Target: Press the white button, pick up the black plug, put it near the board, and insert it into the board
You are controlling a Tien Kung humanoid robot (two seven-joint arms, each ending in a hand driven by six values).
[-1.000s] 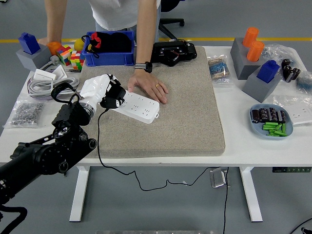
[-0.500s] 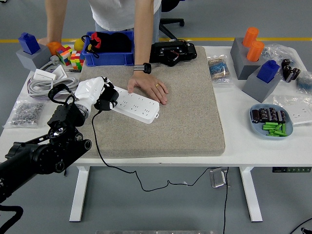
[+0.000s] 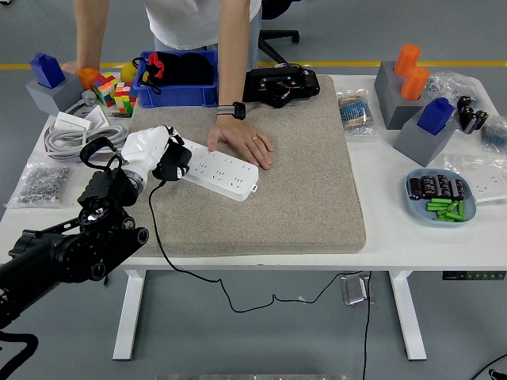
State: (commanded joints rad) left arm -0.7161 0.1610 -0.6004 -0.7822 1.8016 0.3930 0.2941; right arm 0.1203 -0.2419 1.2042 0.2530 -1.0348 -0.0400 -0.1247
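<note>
My left hand (image 3: 150, 150), white-covered, sits left of centre in the frame with its fingers closed around the black plug (image 3: 174, 164), which rests at the left end of the white board (image 3: 223, 171). I cannot make out whether the prongs are seated in a socket, since the hand and plug body cover that end. I also cannot pick out the white button from this view. A black cord (image 3: 158, 237) drops from the plug, crosses the front edge of the grey mat (image 3: 269, 190) and hangs below the tabletop (image 3: 396, 245).

The board lies diagonally on the mat's upper left part. A person's hand (image 3: 242, 142) lies flat on the mat, touching the board's far edge; the person is cut off by the top of the frame.

At upper left stand a blue bin (image 3: 176, 91) and colour cubes (image 3: 111, 91). At right are grey blocks (image 3: 412, 111) with orange and blue caps and a blue dish (image 3: 440, 199) of small parts. The floor beyond is grey with a yellow line.
</note>
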